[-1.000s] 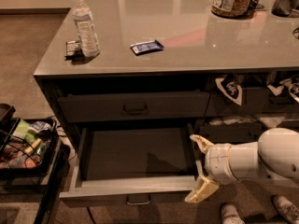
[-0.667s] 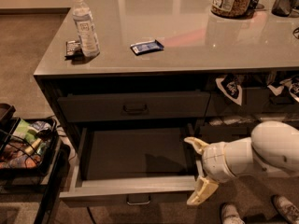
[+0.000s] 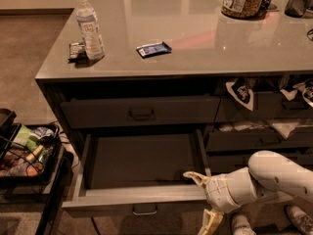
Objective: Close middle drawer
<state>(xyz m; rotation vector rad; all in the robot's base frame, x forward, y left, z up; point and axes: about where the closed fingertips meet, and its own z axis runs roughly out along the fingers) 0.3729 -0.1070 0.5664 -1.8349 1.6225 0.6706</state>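
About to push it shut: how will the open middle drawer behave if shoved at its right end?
The middle drawer looks empty, so it is probably light and quick to slide. It is wide, and the open gripper sits at its right end, so an off-centre push may skew it.

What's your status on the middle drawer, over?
Gripper open, at the drawer front's right end. Middle drawer pulled out, not yet closed. Nothing seen blocking it.
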